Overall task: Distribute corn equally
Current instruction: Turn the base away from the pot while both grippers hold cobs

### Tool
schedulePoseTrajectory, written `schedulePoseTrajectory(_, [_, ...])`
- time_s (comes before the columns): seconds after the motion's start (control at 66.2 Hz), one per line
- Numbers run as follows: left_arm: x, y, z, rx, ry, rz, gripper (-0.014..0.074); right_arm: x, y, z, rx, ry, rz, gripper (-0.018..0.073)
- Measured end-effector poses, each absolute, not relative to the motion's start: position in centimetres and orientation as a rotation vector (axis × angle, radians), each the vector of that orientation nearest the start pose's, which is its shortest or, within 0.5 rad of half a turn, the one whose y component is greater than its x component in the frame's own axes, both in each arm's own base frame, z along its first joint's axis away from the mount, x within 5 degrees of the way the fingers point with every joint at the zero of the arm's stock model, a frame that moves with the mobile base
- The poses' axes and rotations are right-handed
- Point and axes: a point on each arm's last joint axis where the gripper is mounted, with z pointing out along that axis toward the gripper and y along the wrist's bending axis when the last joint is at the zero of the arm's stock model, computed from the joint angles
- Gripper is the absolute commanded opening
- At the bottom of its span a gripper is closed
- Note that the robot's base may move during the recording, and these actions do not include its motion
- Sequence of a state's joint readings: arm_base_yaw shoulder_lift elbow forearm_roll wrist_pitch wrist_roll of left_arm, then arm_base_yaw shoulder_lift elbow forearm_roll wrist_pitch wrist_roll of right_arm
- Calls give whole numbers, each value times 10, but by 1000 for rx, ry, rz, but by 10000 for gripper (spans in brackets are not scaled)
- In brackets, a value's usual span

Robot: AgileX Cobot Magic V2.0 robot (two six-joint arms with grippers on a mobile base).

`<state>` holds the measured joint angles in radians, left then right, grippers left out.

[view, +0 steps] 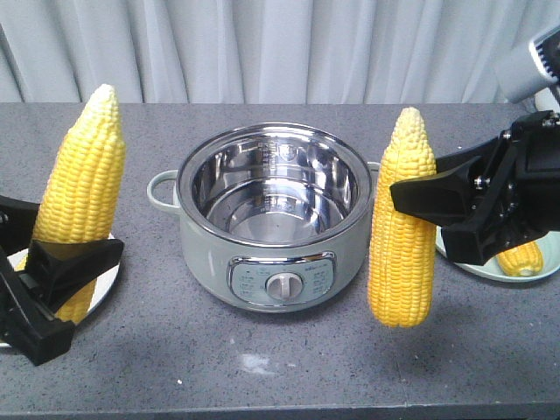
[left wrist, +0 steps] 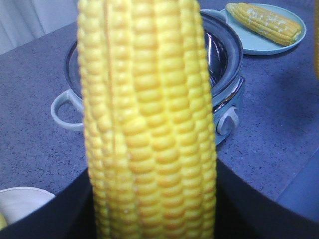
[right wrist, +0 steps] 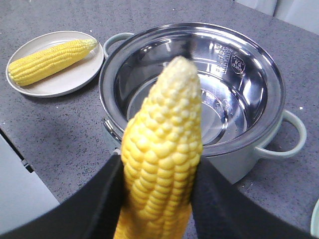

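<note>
Two corn cobs are held upright, one on each side of the empty pot (view: pixel 271 223). My left gripper (view: pixel 61 249) is shut on the left corn cob (view: pixel 83 184), which fills the left wrist view (left wrist: pixel 149 119) between the black fingers (left wrist: pixel 45 219). My right gripper (view: pixel 407 206) is shut on the other corn cob (view: pixel 402 236), tip up, just right of the pot and above the table. In the right wrist view this cob (right wrist: pixel 162 159) stands in front of the pot rim. Another cob (right wrist: pixel 50 62) lies on the left plate (right wrist: pixel 65 84), and one more (view: pixel 521 258) on the right plate (view: pixel 490 271).
The steel-lined electric pot (right wrist: pixel 199 94) has two side handles (view: pixel 162 188) and a front control knob (view: pixel 282 286). It stands mid-table on the grey speckled counter (view: pixel 289 367). A curtain hangs behind the table's far edge.
</note>
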<state>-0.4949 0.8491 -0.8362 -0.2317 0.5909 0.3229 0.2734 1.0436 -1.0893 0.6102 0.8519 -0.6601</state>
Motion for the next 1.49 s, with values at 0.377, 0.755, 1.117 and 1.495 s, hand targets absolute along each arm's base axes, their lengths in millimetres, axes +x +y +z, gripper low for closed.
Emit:
schedulePoseTrajectory(0.377, [144,-91,357,717,1963,-356,307,185,93,394,-777,2021,515,204])
schedulePoseTrajectory(0.755, [144,-91,357,717,1963,-356,307,185,93,394,-776,2021,516,204])
schedulePoseTrajectory(1.117, [144,-91,357,717,1963,-356,307,185,93,394,-776,2021,516,204])
schedulePoseTrajectory(1.495, [144,-91,357,717,1963,-356,307,185,93,394,-776,2021,516,204])
